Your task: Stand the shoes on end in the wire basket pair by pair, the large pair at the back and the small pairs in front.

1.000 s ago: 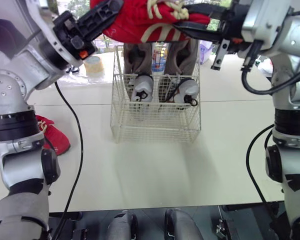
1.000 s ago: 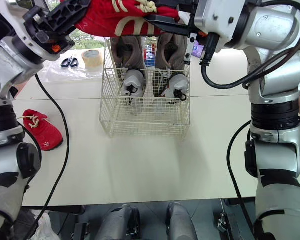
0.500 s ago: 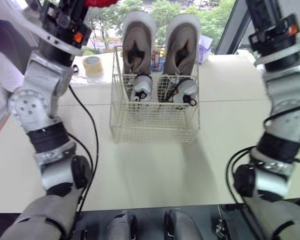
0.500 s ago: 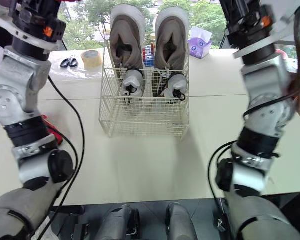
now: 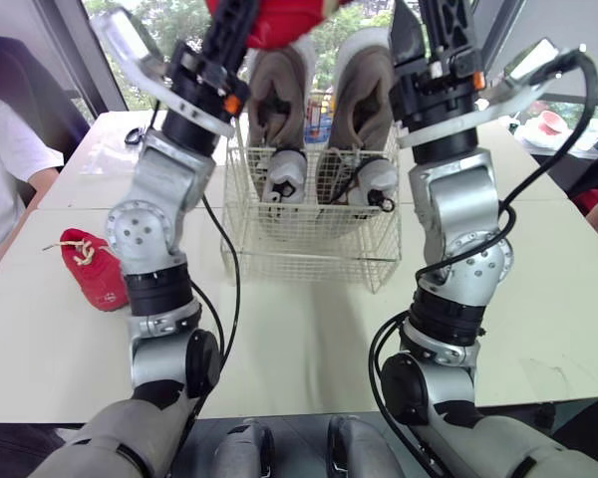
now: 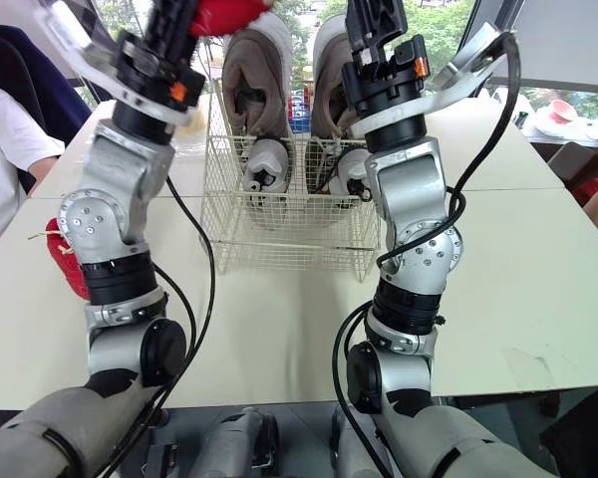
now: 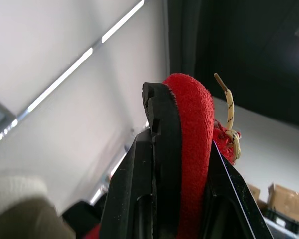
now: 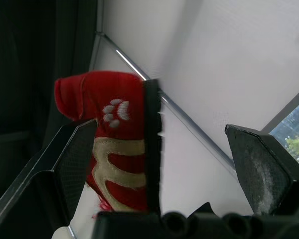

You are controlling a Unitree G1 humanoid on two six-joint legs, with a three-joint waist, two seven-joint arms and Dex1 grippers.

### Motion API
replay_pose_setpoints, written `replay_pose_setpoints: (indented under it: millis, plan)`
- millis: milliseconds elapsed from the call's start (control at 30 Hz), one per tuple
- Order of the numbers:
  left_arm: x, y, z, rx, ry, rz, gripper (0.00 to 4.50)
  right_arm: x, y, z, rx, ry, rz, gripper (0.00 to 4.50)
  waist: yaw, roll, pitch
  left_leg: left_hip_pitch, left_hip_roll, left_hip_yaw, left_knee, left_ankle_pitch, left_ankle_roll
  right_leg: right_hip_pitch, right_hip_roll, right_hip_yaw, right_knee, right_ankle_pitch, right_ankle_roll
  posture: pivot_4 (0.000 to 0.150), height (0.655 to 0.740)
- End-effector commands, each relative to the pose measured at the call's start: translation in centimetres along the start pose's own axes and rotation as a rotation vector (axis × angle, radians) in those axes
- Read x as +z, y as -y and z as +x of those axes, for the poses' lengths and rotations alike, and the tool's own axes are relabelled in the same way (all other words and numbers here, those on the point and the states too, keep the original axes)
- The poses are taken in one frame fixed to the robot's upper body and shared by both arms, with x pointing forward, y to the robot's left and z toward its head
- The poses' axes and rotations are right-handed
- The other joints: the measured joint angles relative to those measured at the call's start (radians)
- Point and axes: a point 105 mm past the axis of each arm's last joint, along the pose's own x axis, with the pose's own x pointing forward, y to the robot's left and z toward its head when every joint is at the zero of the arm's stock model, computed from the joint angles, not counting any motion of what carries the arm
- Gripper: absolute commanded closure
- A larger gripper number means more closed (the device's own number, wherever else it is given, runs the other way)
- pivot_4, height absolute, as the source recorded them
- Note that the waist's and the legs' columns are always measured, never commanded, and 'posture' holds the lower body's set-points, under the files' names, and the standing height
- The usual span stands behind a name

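Table [image 5: 309, 339] fills most of my head cam, w/ the wire basket [image 5: 309, 254] sitting mid-table toward the far side. Large pair [image 5: 364, 95], grey-brown, stands on end at the back of the basket, side by side, toes up above the rim. Both arms are raised high, one on each side of the basket. L gripper [image 7: 182, 129] is clamped on a red shoe [image 5: 274, 15], fingers pinching the shoe's edge from both sides. That shoe is up in the air at the top of my view, over the left shoe of the large pair and clear of the basket. R gripper [image 8: 159, 130] is up near it w/ fingers [image 8: 70, 159] spread wide and nothing between them; its wrist cam looks at the held shoe's heel end. Other red shoe [image 5: 92, 269] lies flat on the table, well left of the basket. Small pair [image 5: 284, 174], white-grey, stands in front of the large pair inside the basket. Person [image 5: 5, 169] in a white shirt sits at the table's left edge.
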Motion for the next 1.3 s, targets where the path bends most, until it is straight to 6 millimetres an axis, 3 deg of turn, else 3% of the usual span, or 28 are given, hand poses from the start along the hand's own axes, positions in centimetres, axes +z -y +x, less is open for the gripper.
replay_pose_setpoints:
  millis: [33,267,367,433,533,600,800,833,933,1033,1200,1300]
  plan:
    - [-1.7,0.5,-0.1,-0.003,-0.051,0.013,4.21,0.2,-2.3,0.8,0.097,0.000,-0.017,0.08,-0.001,0.000,0.000,0.000,0.000,0.000,0.000,0.000,0.000,0.000,0.000,0.000,0.000,0.000,0.000,0.150,0.7400]
    - [-2.5,-0.4,-1.3,0.045,-0.061,0.000,4.21,0.3,-2.9,1.1,0.131,-0.005,-0.008,0.08,0.000,0.000,0.000,0.000,0.000,-0.001,0.000,-0.001,0.001,-0.001,0.000,0.000,-0.001,0.000,0.000,0.150,0.7400]
    - [-2.5,-0.5,-1.4,0.052,-0.061,0.012,4.21,0.1,-2.9,1.1,0.132,-0.018,-0.008,0.93,0.001,0.000,0.000,0.000,0.000,-0.001,0.000,-0.001,0.002,0.000,0.000,0.000,-0.001,0.000,0.000,0.150,0.7400]
    - [-2.4,-0.5,-1.4,0.057,-0.066,0.024,4.21,0.1,-2.9,1.1,0.135,-0.023,-0.007,1.88,0.000,0.000,0.000,0.000,0.000,-0.001,0.000,-0.001,0.002,0.000,0.000,0.000,-0.001,0.000,0.000,0.150,0.7400]
    - [-2.6,-0.7,-1.6,0.073,-0.094,0.058,4.21,0.0,-3.0,1.1,0.135,-0.030,-0.004,2.94,-0.001,0.000,0.000,0.000,0.000,-0.001,0.000,-0.001,0.002,-0.001,0.000,0.000,-0.001,0.000,0.000,0.150,0.7400]
    - [-2.8,-0.8,-1.9,0.087,-0.107,0.074,3.19,-0.1,-3.0,1.1,0.133,-0.036,-0.003,3.28,-0.001,0.000,0.000,0.000,0.000,-0.001,0.000,-0.001,0.002,-0.001,0.000,0.000,-0.001,0.000,0.000,0.150,0.7400]
    - [-2.4,-0.7,-3.7,0.140,-0.151,0.153,0.22,0.7,-3.4,1.5,0.147,-0.030,-0.012,3.28,-0.001,0.000,0.000,0.000,0.001,-0.001,0.000,-0.001,0.002,-0.001,0.000,0.000,-0.001,0.000,0.000,0.150,0.7400]
    - [-2.4,-0.7,-4.3,0.165,-0.168,0.181,0.03,0.9,-3.5,1.6,0.153,-0.029,-0.017,3.28,-0.002,0.000,0.000,0.000,0.001,-0.001,0.000,-0.001,0.002,-0.001,0.000,0.000,-0.001,0.000,0.000,0.150,0.7400]
    - [-2.8,-1.1,-5.8,0.241,-0.228,0.245,0.03,1.9,-3.8,1.9,0.176,-0.029,-0.041,3.28,-0.001,0.000,0.000,0.000,0.001,-0.001,0.000,-0.001,0.002,-0.001,0.000,0.000,-0.001,0.000,0.000,0.150,0.7400]
    - [-2.8,-1.5,-7.7,0.364,-0.289,0.401,0.03,3.8,-4.6,1.9,0.251,-0.107,-0.192,3.28,0.001,0.000,0.000,0.000,0.000,-0.001,0.000,-0.001,0.002,-0.001,0.000,0.000,-0.001,0.000,0.000,0.150,0.7400]
    - [-2.1,-0.6,-10.0,0.474,-0.392,0.579,0.03,4.3,-5.5,0.4,0.406,-0.479,-0.587,3.28,0.002,0.000,0.000,-0.002,0.000,-0.001,0.000,-0.003,0.006,-0.001,-0.001,-0.001,-0.003,0.000,0.000,0.150,0.7400]
    - [-1.7,0.4,-10.8,0.508,-0.444,0.614,0.03,4.2,-5.1,-1.0,0.454,-0.709,-0.697,3.28,-0.002,0.000,0.001,-0.001,0.000,0.000,-0.001,-0.004,0.006,-0.002,-0.001,0.000,-0.003,0.000,0.000,0.150,0.7400]
